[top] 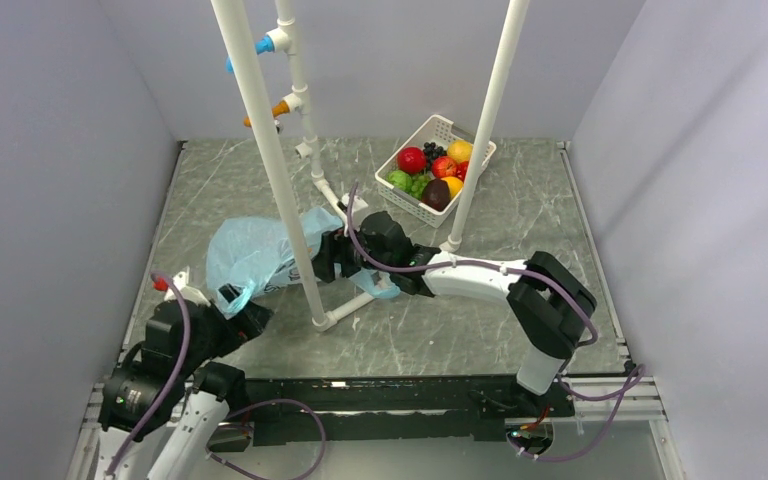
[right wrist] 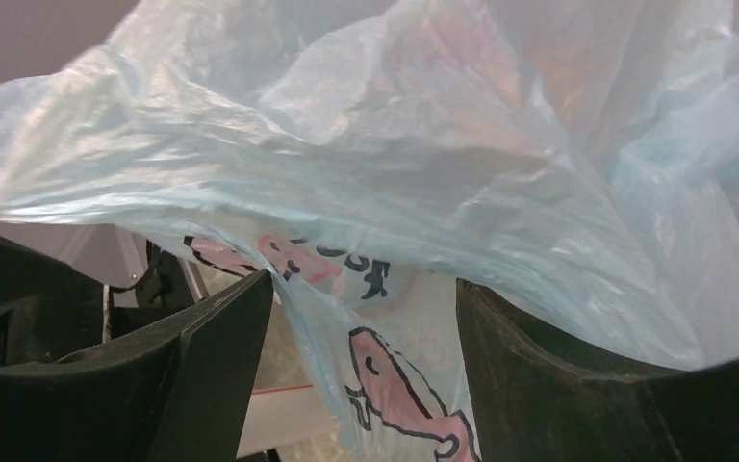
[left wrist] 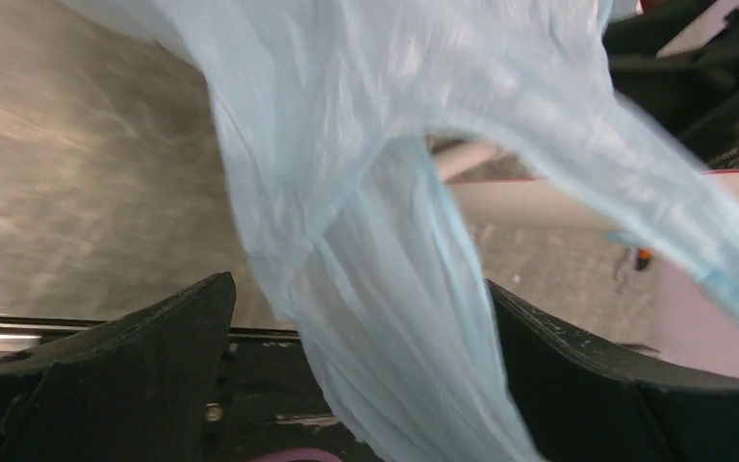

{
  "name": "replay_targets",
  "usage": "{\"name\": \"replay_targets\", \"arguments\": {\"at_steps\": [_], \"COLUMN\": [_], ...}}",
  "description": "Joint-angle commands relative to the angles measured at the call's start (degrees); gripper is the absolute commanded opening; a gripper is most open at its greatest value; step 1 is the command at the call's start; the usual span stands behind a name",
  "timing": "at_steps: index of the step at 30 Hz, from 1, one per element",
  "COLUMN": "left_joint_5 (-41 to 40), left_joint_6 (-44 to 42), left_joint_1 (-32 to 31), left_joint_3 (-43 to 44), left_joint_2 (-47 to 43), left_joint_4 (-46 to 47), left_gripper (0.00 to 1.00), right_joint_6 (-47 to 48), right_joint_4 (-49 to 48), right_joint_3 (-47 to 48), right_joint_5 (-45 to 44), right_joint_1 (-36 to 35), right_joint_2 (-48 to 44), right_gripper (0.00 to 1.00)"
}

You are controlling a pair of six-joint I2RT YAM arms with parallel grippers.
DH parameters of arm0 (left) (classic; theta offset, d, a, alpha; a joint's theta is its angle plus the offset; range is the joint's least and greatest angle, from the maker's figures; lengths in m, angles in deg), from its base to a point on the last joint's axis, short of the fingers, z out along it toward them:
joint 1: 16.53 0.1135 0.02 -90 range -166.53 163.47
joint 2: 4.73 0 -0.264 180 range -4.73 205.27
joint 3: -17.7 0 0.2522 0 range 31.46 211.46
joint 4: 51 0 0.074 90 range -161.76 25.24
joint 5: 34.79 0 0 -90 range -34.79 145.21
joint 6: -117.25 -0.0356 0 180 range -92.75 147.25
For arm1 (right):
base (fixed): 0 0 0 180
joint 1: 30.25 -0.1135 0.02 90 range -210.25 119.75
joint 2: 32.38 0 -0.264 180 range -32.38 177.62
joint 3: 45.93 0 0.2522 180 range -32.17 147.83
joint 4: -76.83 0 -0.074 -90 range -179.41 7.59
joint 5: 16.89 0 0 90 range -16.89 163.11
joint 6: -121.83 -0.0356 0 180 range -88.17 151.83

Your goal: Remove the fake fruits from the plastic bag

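Note:
The light-blue plastic bag point(top: 255, 250) lies crumpled on the table left of the white pipe frame. Some fruit shows faintly through it in the right wrist view. My left gripper point(top: 241, 300) is at the bag's near-left corner. In the left wrist view a twisted bag handle point(left wrist: 394, 318) hangs between my spread jaws, and the gripper point(left wrist: 361, 375) is open. My right gripper point(top: 332, 256) is at the bag's right side. Its jaws stand apart around the printed film point(right wrist: 394, 366), and the gripper point(right wrist: 366, 375) is open. A red fruit point(top: 412, 159) and orange fruits point(top: 459, 151) sit in the basket.
A white slotted basket point(top: 430, 128) at the back right also holds green and dark purple fruit. A white pipe frame point(top: 270, 150) with uprights and a floor bar point(top: 345, 310) stands between my grippers. Grey walls enclose the table.

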Motion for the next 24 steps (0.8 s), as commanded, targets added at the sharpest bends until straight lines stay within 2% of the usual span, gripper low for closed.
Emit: {"name": "replay_targets", "arguments": {"at_steps": [1,8,12,16,24], "left_joint_5": [14.1,17.0,20.4,19.3,27.6], "left_joint_6": [9.3,6.6,1.3,-1.1,-0.4], "left_joint_1": [0.0,0.0,0.0,0.0,0.0], "left_joint_3": [-10.1,-13.2,-11.2,-8.8,-13.2], "left_joint_2": [-4.2,1.5,4.2,2.0,-4.9], "left_joint_4": [8.7,5.6,4.3,-2.2,-5.4], "left_gripper": [0.99,0.99,0.99,1.00,0.99], "right_joint_6": [0.1,-0.6,-2.0,-2.8,-9.3], "right_joint_4": [0.0,0.6,2.8,5.6,6.6], "right_joint_3": [4.6,10.3,14.5,19.2,28.5], "right_joint_5": [3.6,10.1,5.2,3.0,4.8], "right_joint_1": [0.0,0.4,0.5,1.4,3.7], "right_joint_2": [1.4,3.5,4.6,7.8,13.5], "right_gripper": [0.73,0.76,0.76,0.78,0.79]}}
